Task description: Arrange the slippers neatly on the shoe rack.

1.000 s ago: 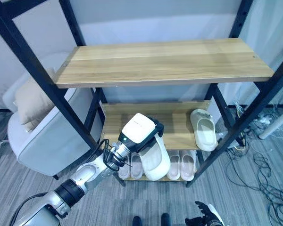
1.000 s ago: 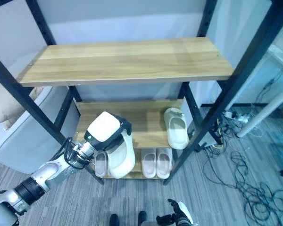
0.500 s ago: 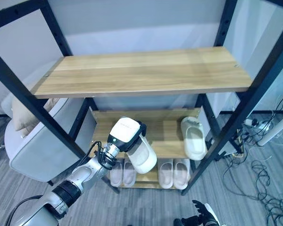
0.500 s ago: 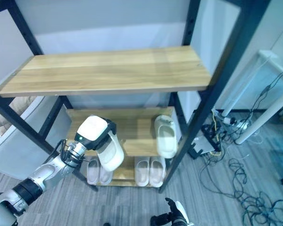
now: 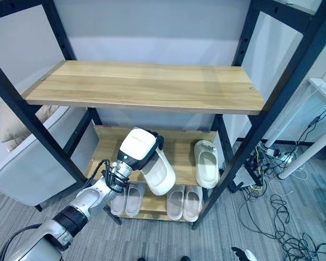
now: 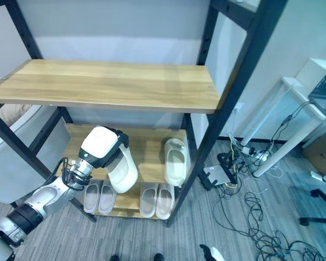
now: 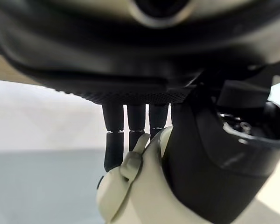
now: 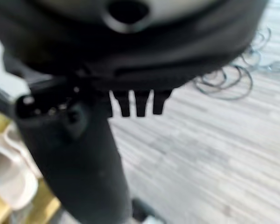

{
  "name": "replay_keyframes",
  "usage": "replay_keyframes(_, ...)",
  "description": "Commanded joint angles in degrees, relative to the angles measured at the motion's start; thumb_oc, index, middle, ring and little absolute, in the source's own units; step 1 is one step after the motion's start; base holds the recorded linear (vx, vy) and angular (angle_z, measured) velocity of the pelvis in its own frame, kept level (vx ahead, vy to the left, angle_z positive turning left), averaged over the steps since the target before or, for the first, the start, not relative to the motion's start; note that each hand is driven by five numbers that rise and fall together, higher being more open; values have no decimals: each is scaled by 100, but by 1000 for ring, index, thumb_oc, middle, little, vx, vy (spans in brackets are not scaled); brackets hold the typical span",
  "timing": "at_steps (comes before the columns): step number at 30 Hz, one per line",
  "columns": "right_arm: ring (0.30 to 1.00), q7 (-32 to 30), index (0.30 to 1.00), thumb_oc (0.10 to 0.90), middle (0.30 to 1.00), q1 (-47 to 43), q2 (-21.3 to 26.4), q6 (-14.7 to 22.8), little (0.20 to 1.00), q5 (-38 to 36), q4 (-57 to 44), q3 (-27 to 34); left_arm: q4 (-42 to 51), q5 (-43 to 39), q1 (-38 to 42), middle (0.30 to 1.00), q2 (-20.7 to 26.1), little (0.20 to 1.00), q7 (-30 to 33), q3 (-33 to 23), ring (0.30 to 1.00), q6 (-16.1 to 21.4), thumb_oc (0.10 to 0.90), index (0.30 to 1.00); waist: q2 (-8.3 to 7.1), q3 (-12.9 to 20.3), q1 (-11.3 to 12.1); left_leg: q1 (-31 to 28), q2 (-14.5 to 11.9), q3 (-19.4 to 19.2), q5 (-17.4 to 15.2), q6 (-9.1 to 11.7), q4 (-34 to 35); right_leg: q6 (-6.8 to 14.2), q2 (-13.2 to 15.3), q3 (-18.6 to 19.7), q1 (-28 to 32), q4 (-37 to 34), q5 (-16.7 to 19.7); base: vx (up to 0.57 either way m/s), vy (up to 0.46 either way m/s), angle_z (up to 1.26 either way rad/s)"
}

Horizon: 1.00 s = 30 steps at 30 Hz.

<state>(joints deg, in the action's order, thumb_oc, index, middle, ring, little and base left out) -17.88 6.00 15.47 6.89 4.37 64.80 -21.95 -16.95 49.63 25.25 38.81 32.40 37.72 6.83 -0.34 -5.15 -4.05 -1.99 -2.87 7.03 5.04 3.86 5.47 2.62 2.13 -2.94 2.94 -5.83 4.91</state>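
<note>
The left hand (image 5: 142, 150) reaches in at the front of the shoe rack (image 5: 152, 87), level with its middle shelf (image 5: 179, 149); its fingers (image 7: 136, 126) and thumb are clenched round a cream slipper (image 5: 158, 173), which hangs tilted from the hand, toe down, over the shelf's front edge; a second cream slipper (image 5: 206, 163) lies flat on the right part of the same shelf, well apart from the held one; two pairs of pale slippers (image 5: 155, 200) sit side by side on the bottom shelf; the right hand (image 8: 135, 103) hangs low over the grey floor (image 8: 214, 154) with its fingers relaxed and holding nothing; a grey armchair (image 5: 22, 168) with a beige cushion (image 5: 13, 124) stands left of the rack
</note>
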Motion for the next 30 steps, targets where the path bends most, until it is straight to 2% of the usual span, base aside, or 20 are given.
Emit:
replay_keyframes(1, 900, -205, 900, 800, 900, -235, 233, 189, 900, -65, -153, -18, 86, 0, 1214, 300, -93, 300, 639, -234, 300, -142, 400, 300, 254, 345, -49, 447, 104, -215, -218, -183, -98, 286, -127, 164, -39, 83, -797, 14, 69, -7)
replay_keyframes(6, 900, -288, 900, 800, 900, -291, 275, 168, 900, -39, -190, -42, 14, 41, 1696, 300, -176, 300, 686, 46, 300, -207, 400, 300, 414, 243, -161, 707, 145, -346, -210, -201, -47, 397, -57, 207, -461, 83, -704, -45, 93, -8)
replay_keyframes(11, 900, -344, 900, 800, 900, -292, 306, 167, 900, -24, -171, -1, 0, 65, 1925, 300, -217, 300, 661, 170, 300, -173, 400, 300, 473, 255, -250, 921, 195, -415, -287, -214, -47, 464, 20, 231, -690, 83, -718, -19, 83, -13)
replay_keyframes(16, 900, -440, 900, 800, 900, -518, 392, 172, 900, -92, -151, 35, -367, 0, 2537, 300, -280, 300, 739, 506, 300, -245, 400, 300, 561, 135, -391, 1269, 296, -556, -244, -229, -47, 530, 123, 316, -1102, 83, -590, -26, 116, -10)
replay_keyframes(26, 900, -464, 900, 800, 900, -728, 398, 196, 900, -207, -157, 45, -866, 136, 3371, 300, -251, 300, 701, 901, 300, -481, 400, 300, 543, 116, -444, 1796, 392, -730, -210, -259, -47, 618, 213, 491, -1709, 83, -410, 12, 72, -13)
replay_keyframes(30, 900, -461, 900, 800, 900, -831, 427, 227, 900, -252, -218, 36, -1123, 206, 3740, 300, -189, 300, 716, 1077, 300, -602, 400, 300, 473, 15, -465, 1949, 433, -780, -195, -274, -47, 652, 253, 501, -1874, 83, -351, 34, 61, -4)
